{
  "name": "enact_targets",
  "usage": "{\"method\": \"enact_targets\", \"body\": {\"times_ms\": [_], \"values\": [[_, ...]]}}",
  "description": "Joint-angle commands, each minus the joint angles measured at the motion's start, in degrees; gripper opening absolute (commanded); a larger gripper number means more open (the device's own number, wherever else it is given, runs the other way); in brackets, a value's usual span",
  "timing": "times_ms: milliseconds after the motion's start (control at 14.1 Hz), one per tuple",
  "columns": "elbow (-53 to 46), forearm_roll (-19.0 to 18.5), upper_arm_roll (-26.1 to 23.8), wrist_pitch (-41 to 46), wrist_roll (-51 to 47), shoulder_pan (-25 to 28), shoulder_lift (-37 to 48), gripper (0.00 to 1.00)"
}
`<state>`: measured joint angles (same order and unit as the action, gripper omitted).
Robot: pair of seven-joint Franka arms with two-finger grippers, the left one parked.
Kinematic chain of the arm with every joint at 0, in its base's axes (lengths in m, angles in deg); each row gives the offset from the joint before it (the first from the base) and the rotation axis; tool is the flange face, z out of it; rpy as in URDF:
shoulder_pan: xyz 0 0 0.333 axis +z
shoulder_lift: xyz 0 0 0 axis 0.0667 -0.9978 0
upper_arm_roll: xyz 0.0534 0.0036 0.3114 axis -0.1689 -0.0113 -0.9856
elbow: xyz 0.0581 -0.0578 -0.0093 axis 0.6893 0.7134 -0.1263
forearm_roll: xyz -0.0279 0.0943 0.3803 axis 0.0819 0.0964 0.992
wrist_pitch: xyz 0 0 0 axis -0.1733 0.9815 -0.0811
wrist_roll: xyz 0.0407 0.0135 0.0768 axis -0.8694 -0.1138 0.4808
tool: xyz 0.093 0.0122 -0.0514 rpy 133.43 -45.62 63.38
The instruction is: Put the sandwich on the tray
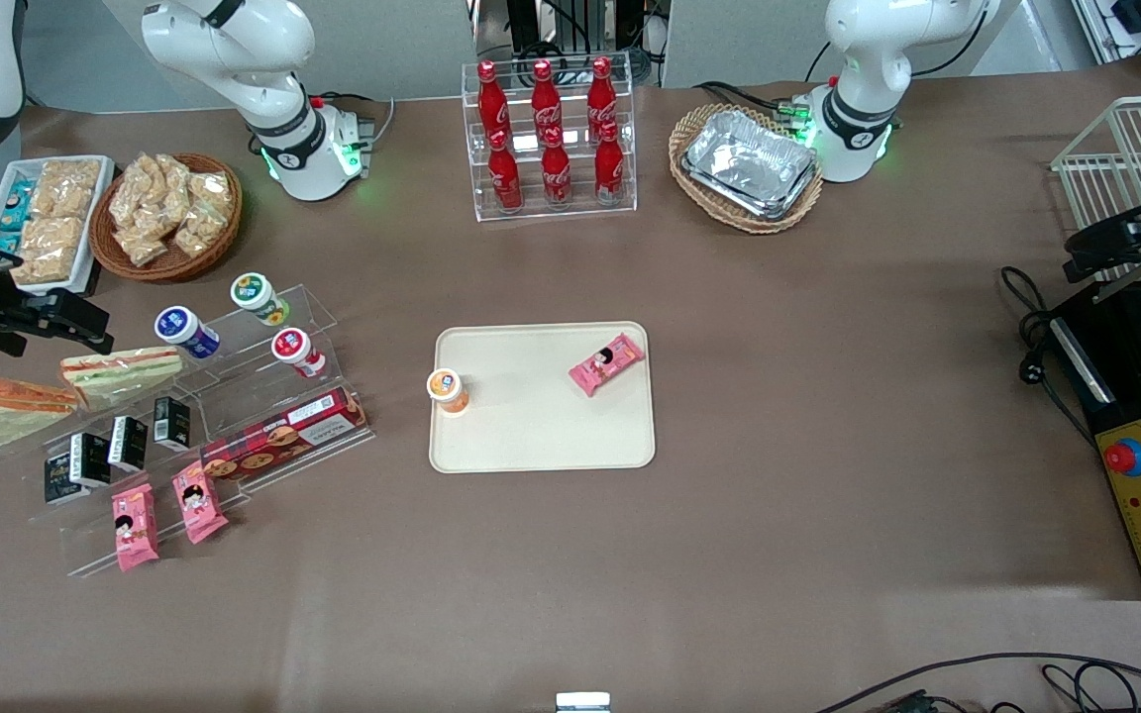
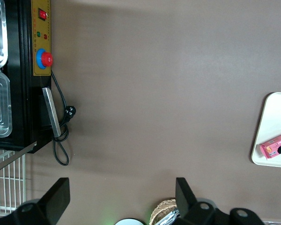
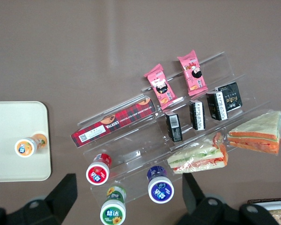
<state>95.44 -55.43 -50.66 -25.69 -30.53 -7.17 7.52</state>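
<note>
Orange-red filling is showing along the edge of the sandwich (image 1: 21,405), which is lying in its clear wrap on a clear stepped rack at the working arm's end, touching the green-filled sandwich (image 1: 121,372) beside it. Both are sitting along the back row of the rack (image 1: 234,416), which is also carrying black cartons (image 3: 196,115), pink packets (image 3: 175,79), a red tartan biscuit box (image 1: 283,433) and capped jars (image 1: 187,332). The claw (image 3: 131,199) is hanging above the rack's jars with its fingers (image 3: 63,192) spread wide, gripping nothing and well clear of the sandwich. The cream tray (image 1: 541,436) is lying mid-counter, well apart from the sandwich, already bearing an orange jar (image 1: 448,389) and one pink packet (image 1: 607,363). Farther from the camera, red bottles (image 1: 551,134) are standing in a clear stand, with a wicker basket of foil trays (image 1: 749,163) beside them.
</note>
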Motion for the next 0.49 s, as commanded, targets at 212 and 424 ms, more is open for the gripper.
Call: {"method": "enact_targets", "body": {"times_ms": [212, 424], "values": [[-1.53, -0.98, 0.03, 0.15, 0.61, 0.09, -0.23, 1.00], [-1.53, -0.89, 0.21, 0.06, 2.44, -0.26, -0.41, 1.00]]}}
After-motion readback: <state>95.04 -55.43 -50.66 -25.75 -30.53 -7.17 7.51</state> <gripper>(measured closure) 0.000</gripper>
